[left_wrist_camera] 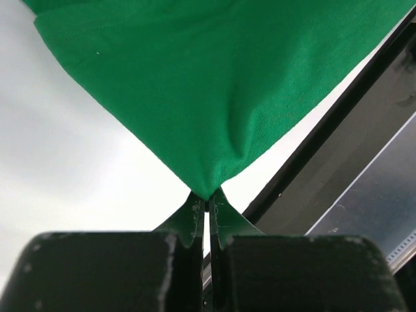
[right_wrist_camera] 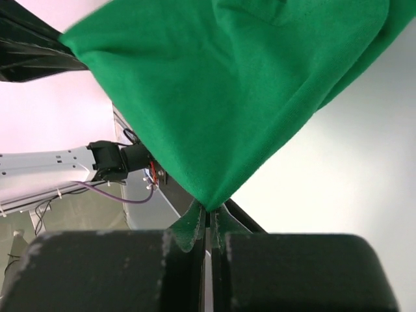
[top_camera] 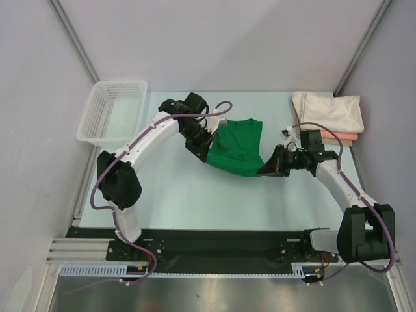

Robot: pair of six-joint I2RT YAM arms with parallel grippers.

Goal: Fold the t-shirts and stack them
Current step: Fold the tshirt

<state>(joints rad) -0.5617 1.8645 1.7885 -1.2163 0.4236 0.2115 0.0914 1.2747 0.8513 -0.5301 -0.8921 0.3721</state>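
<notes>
The bright green t-shirt (top_camera: 237, 148) hangs lifted between both grippers over the middle of the table. My left gripper (top_camera: 203, 153) is shut on its left corner; the wrist view shows the cloth (left_wrist_camera: 214, 84) pinched at the fingertips (left_wrist_camera: 195, 214). My right gripper (top_camera: 265, 170) is shut on its right corner, with the cloth (right_wrist_camera: 227, 97) pinched at the tips. A folded cream t-shirt (top_camera: 328, 110) lies on a salmon-pink t-shirt (top_camera: 343, 138) at the back right.
A white mesh basket (top_camera: 112, 110) stands at the back left corner. The pale table (top_camera: 214, 201) ends in a black rail (top_camera: 214, 244) at the near edge. Grey walls enclose the sides and back.
</notes>
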